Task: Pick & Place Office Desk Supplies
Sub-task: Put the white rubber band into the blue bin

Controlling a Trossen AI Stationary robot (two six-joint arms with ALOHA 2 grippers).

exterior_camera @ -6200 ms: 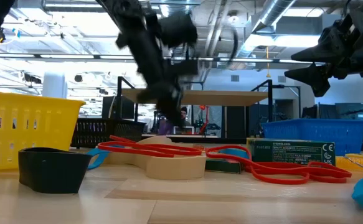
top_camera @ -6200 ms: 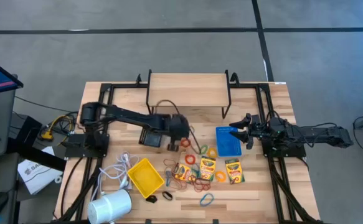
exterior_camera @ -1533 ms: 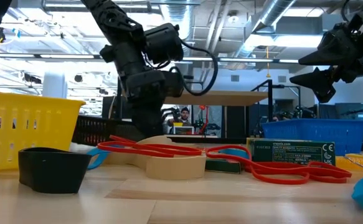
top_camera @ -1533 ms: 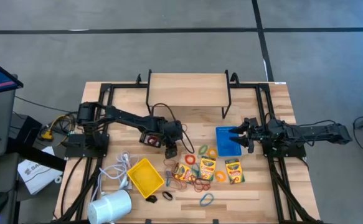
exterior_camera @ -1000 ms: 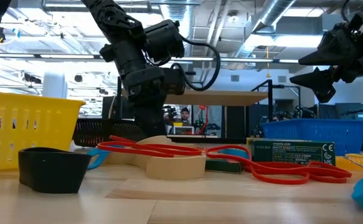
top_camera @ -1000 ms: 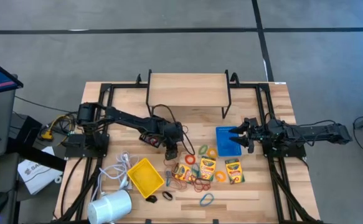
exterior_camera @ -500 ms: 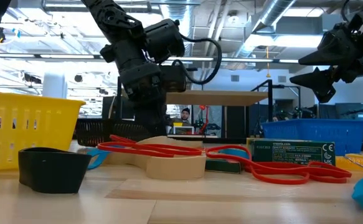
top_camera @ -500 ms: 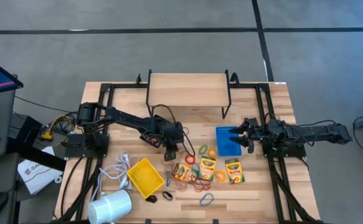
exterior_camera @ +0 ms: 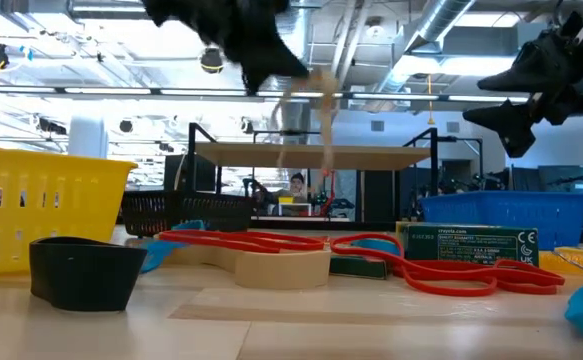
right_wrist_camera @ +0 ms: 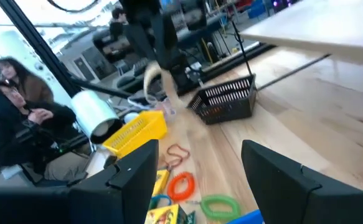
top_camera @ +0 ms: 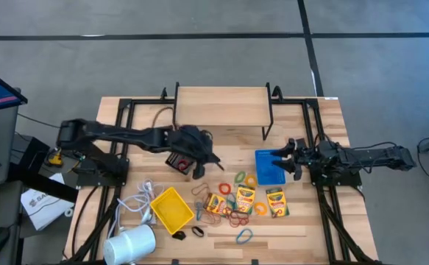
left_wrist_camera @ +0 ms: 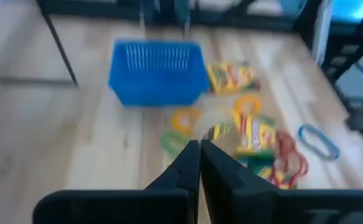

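Left gripper (top_camera: 205, 160): raised above the middle of the worktop (top_camera: 302, 228), just beside the small black mesh bin (top_camera: 178, 162); jaws pressed together, pinching a pale tan rubber-band ring (exterior_camera: 322, 108)
Pale tan rubber-band ring: dangling below the left jaws, clear of the worktop, blurred in every view
Right gripper (top_camera: 279, 158): held in the air over the right-hand side of the small blue mesh bin (top_camera: 269, 168), in the worktop's right half; jaws part open, nothing between them
Small black mesh bin: left of the worktop's middle, something red inside
Yellow-and-green crayon boxes (top_camera: 244, 199): three, lying flat in a row between the blue bin and the worktop's front edge
Loose coloured rubber-band rings (top_camera: 237, 218): red, orange, green and yellow, scattered around and partly under the boxes; one blue ring (top_camera: 244, 235) nearest the front edge
Small yellow mesh bin (top_camera: 171, 207): toward the front-left corner, set at a slant
Tiny dark clips (top_camera: 198, 231): two, between the yellow bin and the front edge
White cylinder (top_camera: 129, 244): on its side at the front-left corner, beside a white coiled cable (top_camera: 144, 197)
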